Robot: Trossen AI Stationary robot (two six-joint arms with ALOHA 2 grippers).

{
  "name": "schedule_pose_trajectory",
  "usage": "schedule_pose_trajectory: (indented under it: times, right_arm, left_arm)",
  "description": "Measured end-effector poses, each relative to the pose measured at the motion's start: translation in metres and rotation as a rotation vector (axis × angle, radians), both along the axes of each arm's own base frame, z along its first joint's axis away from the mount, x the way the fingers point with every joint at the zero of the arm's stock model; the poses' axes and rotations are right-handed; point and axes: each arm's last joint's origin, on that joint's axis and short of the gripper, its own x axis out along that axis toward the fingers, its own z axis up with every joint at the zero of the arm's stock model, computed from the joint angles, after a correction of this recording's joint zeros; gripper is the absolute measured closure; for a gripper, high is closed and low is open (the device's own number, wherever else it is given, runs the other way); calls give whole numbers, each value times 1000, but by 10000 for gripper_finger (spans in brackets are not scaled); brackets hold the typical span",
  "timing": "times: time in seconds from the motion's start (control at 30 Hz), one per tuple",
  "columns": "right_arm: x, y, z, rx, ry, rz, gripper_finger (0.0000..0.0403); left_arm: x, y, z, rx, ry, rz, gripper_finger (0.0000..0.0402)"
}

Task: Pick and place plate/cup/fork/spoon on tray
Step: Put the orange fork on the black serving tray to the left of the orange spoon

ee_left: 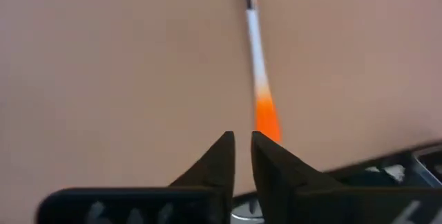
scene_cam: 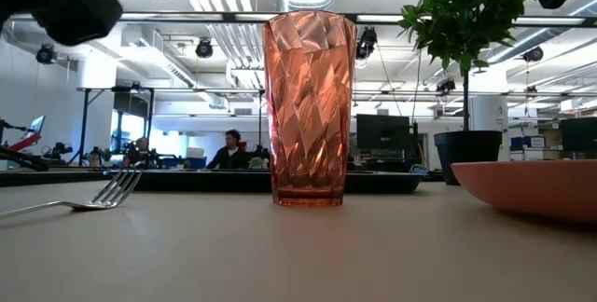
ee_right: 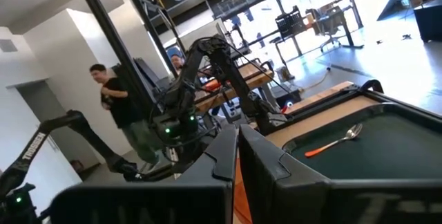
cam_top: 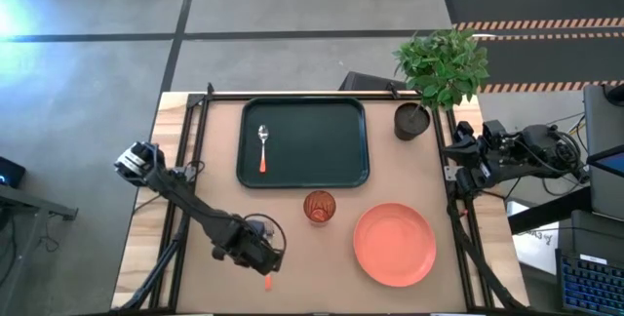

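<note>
Your inventory, placed against the tray (cam_top: 336, 165):

- Tray: dark green, at the far middle of the surface (cam_top: 205, 209).
- Spoon (cam_top: 262, 147): lying inside the tray by its left rim, bowl toward the far side, orange handle toward the near side.
- Cup (cam_top: 319, 207): upright on the surface just in front of the tray's near edge.
- Plate (cam_top: 394, 244): on the surface, in front of the tray's right corner, right of the cup.
- Fork (ee_left: 257, 72): on the surface well in front of the tray's left corner, directly under the left end effector (cam_top: 261, 256), whose fingers are clenched almost together above the orange handle, gripping nothing.
- Right end effector (ee_right: 238, 156): fingers pressed together, empty, parked off the tray's right side.
- Potted plant (cam_top: 439, 72): beside the tray's far right corner.
</note>
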Motion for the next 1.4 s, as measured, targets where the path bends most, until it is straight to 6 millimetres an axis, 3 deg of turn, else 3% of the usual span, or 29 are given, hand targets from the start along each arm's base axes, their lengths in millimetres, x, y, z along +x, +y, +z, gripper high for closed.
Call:
schedule_pose_trajectory:
  times: [0.3, 0.43, 0.8, 1.1, 1.4]
  right_arm:
    - [0, 1, 1, -28, -12, 27, 394]
    - [0, 1, 1, -35, -11, 27, 394]
    - [-1, 1, 3, -35, -24, 26, 394]
    - [-13, -2, 19, -41, -74, 23, 394]
    - [-14, -2, 19, -43, -60, 24, 394]
  left_arm:
    - [6, 14, -13, 77, 4, 104, 265]
    - [11, 16, -19, 77, 15, 150, 240]
    - [23, 11, -39, 60, 26, 230, 237]
    - [17, 16, -50, 81, 51, 236, 237]
    - [14, 21, -60, 63, 61, 296, 237]
